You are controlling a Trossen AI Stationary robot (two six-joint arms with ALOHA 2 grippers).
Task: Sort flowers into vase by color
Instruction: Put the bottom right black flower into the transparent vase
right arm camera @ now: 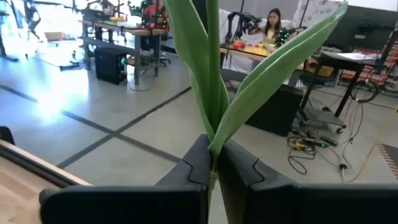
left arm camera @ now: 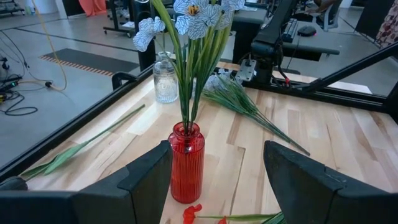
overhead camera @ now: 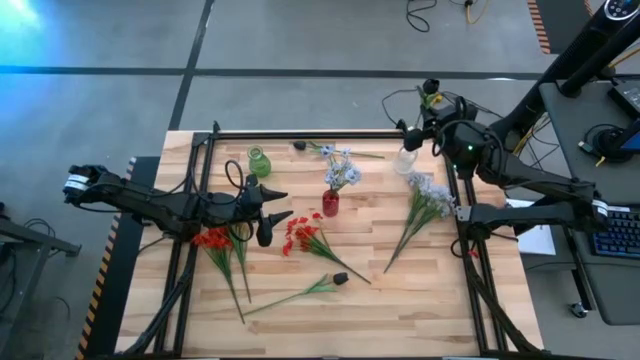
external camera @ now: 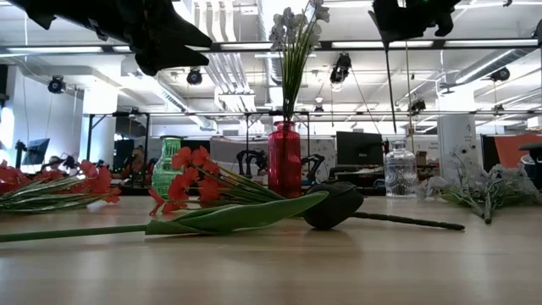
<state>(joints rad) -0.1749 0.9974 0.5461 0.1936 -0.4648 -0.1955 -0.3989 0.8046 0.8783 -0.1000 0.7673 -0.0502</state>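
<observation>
Stem [right arm camera: 214, 74] clamped in right hand [right arm camera: 213, 163] at 1 o'clock; lower upright into clear vase [overhead camera: 405, 160]. Left hand [left arm camera: 217, 180] apart, idle.

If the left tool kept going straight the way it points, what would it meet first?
Most likely the red vase holding pale blue-white flowers: it stands centred ahead of the open left tool. How close it is, is unclear.

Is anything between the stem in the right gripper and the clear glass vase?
Nothing visible does. The right gripper, shut on the green stem, holds it above the clear vase with open air between. The left gripper waits open facing the red vase.
</observation>
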